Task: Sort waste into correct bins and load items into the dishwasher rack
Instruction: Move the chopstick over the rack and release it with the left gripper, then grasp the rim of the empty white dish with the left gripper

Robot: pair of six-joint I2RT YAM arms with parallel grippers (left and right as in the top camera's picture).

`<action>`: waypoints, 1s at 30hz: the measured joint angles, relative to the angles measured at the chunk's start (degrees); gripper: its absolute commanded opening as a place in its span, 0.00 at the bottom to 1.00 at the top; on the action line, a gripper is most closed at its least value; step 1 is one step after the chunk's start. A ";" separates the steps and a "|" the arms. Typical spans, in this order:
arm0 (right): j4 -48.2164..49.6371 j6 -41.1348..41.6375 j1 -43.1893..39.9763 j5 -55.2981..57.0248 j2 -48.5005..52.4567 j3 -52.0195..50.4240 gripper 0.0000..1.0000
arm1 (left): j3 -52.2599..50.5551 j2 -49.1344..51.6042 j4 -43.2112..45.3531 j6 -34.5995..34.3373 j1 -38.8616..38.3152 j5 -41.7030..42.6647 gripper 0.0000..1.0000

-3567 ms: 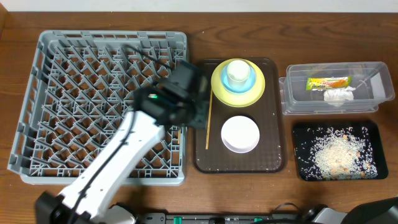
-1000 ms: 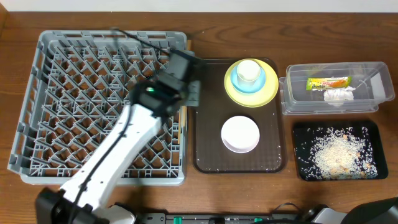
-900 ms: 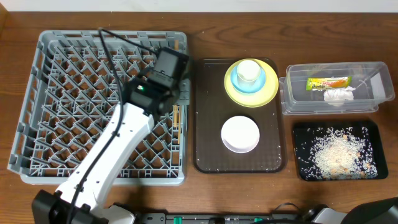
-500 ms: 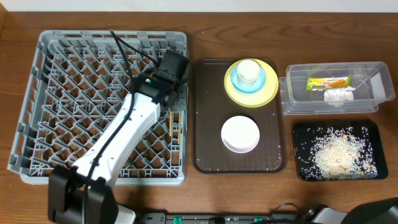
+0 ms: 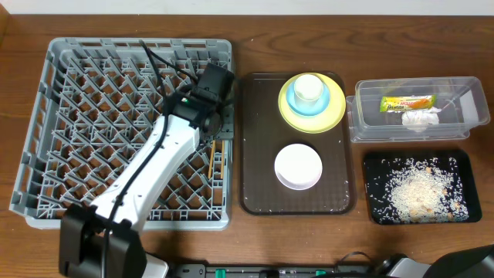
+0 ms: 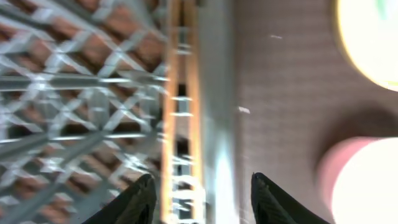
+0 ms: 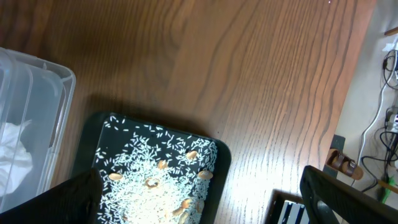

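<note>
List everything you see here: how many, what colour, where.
dishwasher rack: 1, grey, left side
chopsticks: 1 pair, wooden, in rack's right edge
brown tray: 1, dark brown, centre
plate: 1, yellow, brown tray's far end
blue bowl: 1, light blue, on plate
cup: 1, pale, in blue bowl
white bowl: 1, white, brown tray's near end
clear tub: 1, transparent, far right
wrapper: 1, yellow-green, in clear tub
tissue: 1, white, in clear tub
black tray: 1, black, near right
rice scraps: many, whitish, in black tray
left hand: 1, black, open over chopsticks
right hand: 1, black, open, near black tray

snack wrapper (image 5: 408,102) print unreadable
</note>
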 measured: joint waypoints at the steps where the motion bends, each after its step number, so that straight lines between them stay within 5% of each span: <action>1: 0.00 0.00 0.02 0.00 0.00 0.00 0.99 | 0.00 -0.48 -0.07 -0.17 -0.09 2.51 0.43; 13: 0.00 0.00 0.00 0.00 0.00 0.00 0.99 | -0.72 -1.05 3.85 -1.22 -15.96 14.16 0.42; 22: 0.00 0.00 0.00 -0.02 0.00 0.00 0.99 | -1.07 2.54 11.72 -1.46 -30.75 5.62 0.42; 30: -0.02 0.00 0.00 0.00 0.00 0.00 0.99 | -1.09 10.58 20.24 -1.55 -35.89 1.46 0.36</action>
